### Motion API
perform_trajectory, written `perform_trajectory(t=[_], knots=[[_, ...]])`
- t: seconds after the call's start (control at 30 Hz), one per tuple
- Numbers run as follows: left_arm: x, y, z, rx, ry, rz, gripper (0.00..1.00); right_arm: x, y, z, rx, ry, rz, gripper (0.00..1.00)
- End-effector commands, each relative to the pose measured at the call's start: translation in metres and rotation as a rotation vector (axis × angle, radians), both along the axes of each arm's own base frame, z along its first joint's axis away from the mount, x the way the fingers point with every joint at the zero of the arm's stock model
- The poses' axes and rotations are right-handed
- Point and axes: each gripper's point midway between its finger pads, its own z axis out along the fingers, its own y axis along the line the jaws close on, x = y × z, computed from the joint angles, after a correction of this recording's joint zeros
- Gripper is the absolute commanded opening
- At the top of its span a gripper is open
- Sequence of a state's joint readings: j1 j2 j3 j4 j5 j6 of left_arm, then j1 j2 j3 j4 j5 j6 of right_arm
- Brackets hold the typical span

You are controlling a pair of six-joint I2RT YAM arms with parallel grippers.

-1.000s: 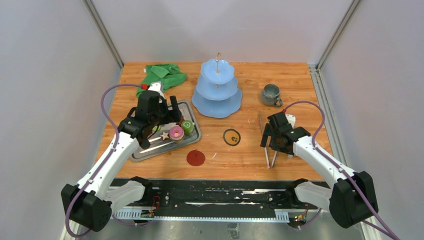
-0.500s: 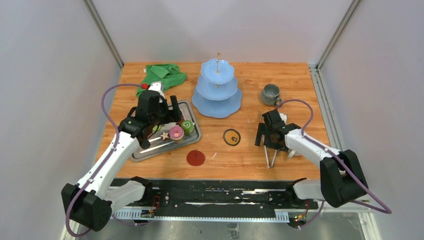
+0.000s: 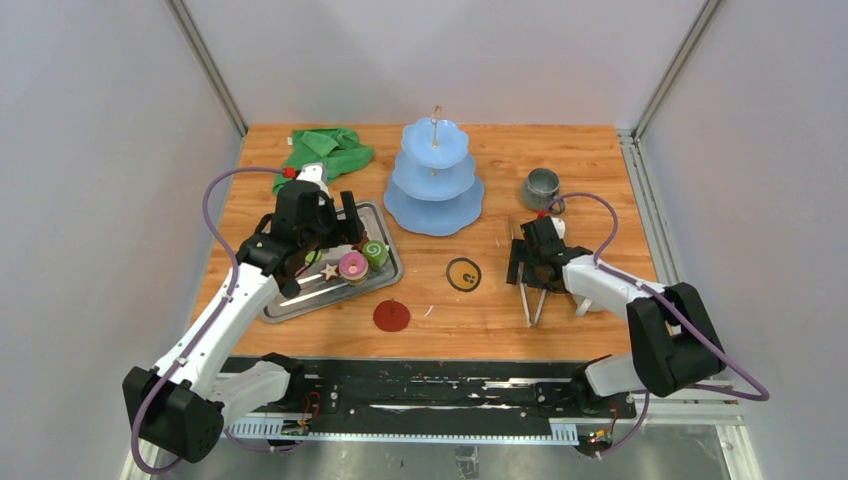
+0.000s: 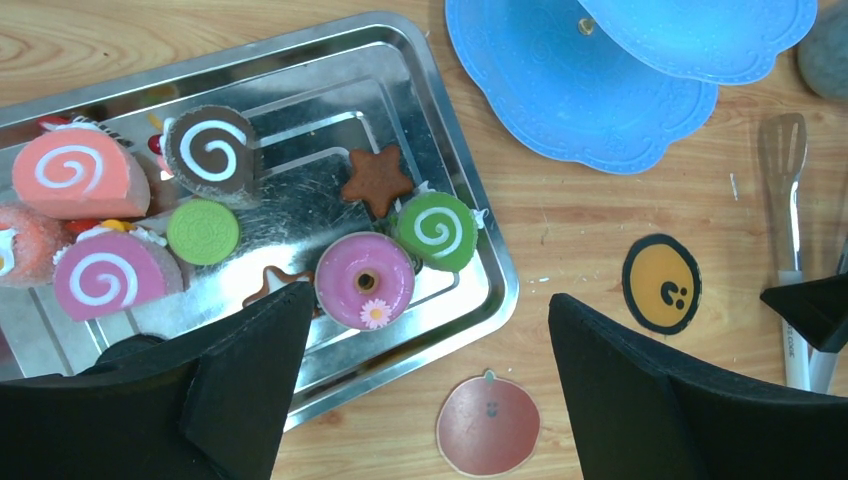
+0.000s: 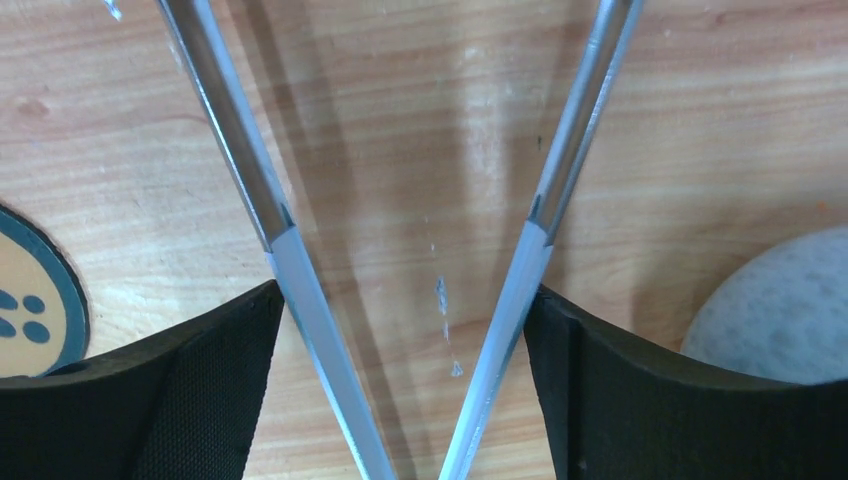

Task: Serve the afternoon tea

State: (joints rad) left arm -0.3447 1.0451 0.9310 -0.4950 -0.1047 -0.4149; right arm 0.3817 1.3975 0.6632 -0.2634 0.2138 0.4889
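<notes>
Progress: barely begun, by my reading. Nothing is served yet.

- Table [image 3: 600, 150]: wood, and everything stands on it.
- Blue three-tier stand [image 3: 434, 205], far centre: every tier bare where visible.
- Steel tray [image 4: 300, 110], left of the stand: holds all the sweets in view.
  - Salmon swirl roll [image 4: 75, 170].
  - Pink swirl roll [image 4: 105, 280].
  - Brown swirl roll [image 4: 210, 150].
  - Pink ring [image 4: 365, 285] with a small flower.
  - Green swirl roll [image 4: 437, 230].
  - Green disc [image 4: 203, 232].
  - Brown star [image 4: 378, 180]. A second star is half hidden at the near side.
- Green cloth [image 3: 325, 150]: heaped beyond the tray, far left.
- Grey-green mug [image 3: 542, 187]: upright, right of the stand and apart from it. I cannot tell what is in it.
- White mug [image 5: 780, 310]: only a pale speckled curve shows, just right of the right gripper. The identification is a guess.
- Left gripper [image 4: 430, 310]: jaws spread wide and holding nothing, over the tray's near edge.
- Right gripper [image 5: 400, 295]: jaws still wide and starting to close on the tongs [image 5: 237, 140], both arms between the fingers. The arms stand apart in a V.
- Orange disc [image 4: 662, 283] and red disc [image 4: 488, 437]: flat on the wood between tray and tongs.

Left to do: carry each sweet from tray to stand, probably with the tongs, and set out both mugs.
</notes>
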Motion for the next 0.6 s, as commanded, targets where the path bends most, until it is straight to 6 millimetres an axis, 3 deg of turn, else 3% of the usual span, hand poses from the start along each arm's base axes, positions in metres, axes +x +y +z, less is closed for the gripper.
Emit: perform_trajectory(t=[0.0, 0.17, 0.37, 0.47, 0.57], knots=[[0.004, -0.005, 0.01, -0.006, -0.033, -0.02, 0.93, -0.003, -0.007, -0.015, -0.025, 0.032, 0.003, 0.83], [0.003, -0.002, 0.008, 0.009, -0.03, -0.008, 0.93, -0.009, 0.004, -0.016, 0.003, 0.031, 0.064, 0.66], [0.004, 0.002, 0.006, 0.026, -0.027, 0.006, 0.93, -0.013, 0.022, -0.008, -0.018, 0.027, 0.182, 0.58], [0.005, 0.001, 0.007, 0.024, -0.029, 0.005, 0.93, -0.012, 0.025, -0.006, -0.043, 0.025, 0.213, 0.58], [0.006, 0.0, 0.007, 0.023, -0.028, 0.002, 0.93, -0.007, 0.023, -0.003, -0.065, 0.012, 0.216, 0.72]])
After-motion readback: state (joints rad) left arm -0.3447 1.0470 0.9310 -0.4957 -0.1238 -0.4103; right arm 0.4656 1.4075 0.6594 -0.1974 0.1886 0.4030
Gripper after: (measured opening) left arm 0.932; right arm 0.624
